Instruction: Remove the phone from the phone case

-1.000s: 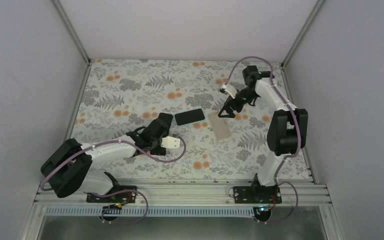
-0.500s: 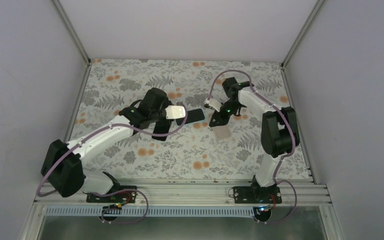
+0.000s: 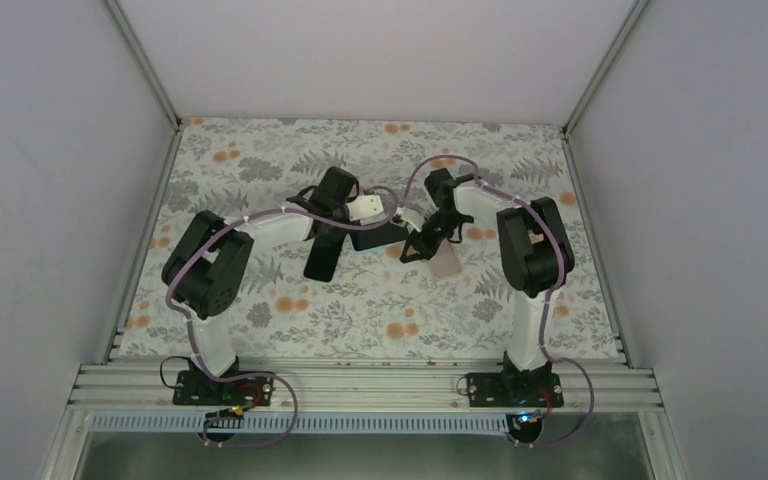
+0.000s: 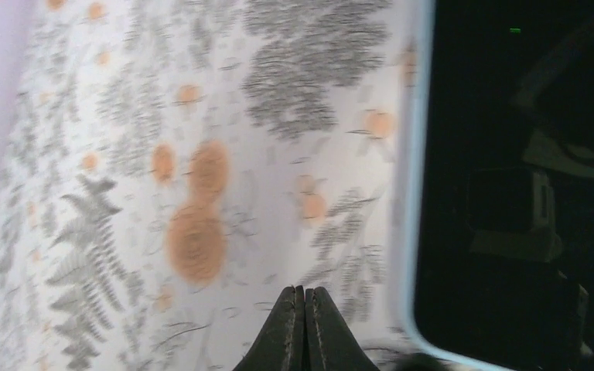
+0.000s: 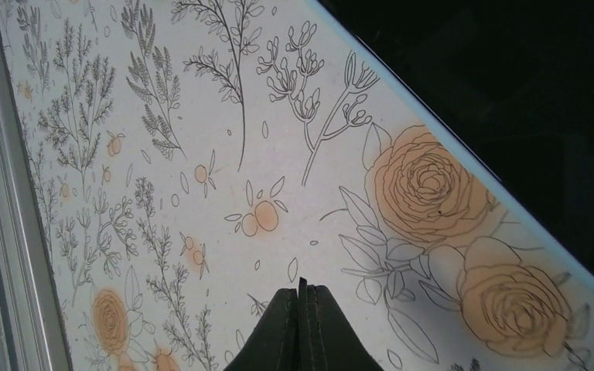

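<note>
The phone (image 3: 380, 238) lies flat mid-table, a black screen inside a light-blue phone case (image 4: 408, 193). In the left wrist view the phone (image 4: 510, 193) fills the right side, and my left gripper (image 4: 305, 290) is shut with nothing in it, just above the floral cloth beside the case's long edge. From above, the left gripper (image 3: 350, 236) is at the phone's left end. My right gripper (image 3: 412, 250) sits at the phone's right end. Seen from its wrist, the right gripper (image 5: 302, 284) is shut and empty over the cloth, with the phone (image 5: 526, 85) at upper right.
A flat pinkish rectangle (image 3: 447, 262) lies just right of the phone, partly under the right gripper. The floral cloth (image 3: 260, 160) covers the table, with walls on three sides and a metal rail (image 3: 360, 380) along the near edge.
Both arms have swung in from either side to the two ends of the phone. Both grippers have gone from open to shut.
</note>
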Motion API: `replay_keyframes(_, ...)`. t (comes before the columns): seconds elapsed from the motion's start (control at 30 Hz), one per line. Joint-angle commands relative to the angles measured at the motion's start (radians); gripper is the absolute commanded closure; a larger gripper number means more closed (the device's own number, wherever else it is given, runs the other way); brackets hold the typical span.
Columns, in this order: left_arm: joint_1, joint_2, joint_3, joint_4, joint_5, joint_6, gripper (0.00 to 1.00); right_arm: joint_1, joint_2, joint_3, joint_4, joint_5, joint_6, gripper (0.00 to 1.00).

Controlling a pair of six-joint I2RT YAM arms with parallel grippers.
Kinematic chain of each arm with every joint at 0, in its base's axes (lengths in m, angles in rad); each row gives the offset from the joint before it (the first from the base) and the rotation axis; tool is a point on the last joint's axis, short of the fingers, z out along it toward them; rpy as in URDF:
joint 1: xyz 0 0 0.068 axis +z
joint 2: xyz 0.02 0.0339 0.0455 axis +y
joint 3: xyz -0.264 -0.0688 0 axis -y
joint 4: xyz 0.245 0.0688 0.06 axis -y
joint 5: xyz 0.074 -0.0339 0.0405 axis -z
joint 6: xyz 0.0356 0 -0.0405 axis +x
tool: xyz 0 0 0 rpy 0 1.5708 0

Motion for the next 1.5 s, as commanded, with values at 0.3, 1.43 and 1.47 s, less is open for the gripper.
replay_keyframes(0.3, 0.039, 0.118, 0.086, 0.040, -0.003, -0.001, 0.98, 0.022, 0.073, 0.050, 0.068, 0.020, 0.141, 0.96)
replay_keyframes(1.43, -0.023, 0.152, 0.096, -0.326, 0.133, 0.059, 0.98, -0.061, 0.258, 0.342, -0.007, 0.208, 0.241, 0.96)
replay_keyframes(1.47, -0.036, 0.143, 0.096, -0.354, 0.147, 0.056, 0.98, -0.063, 0.267, 0.360, -0.019, 0.200, 0.234, 0.96)
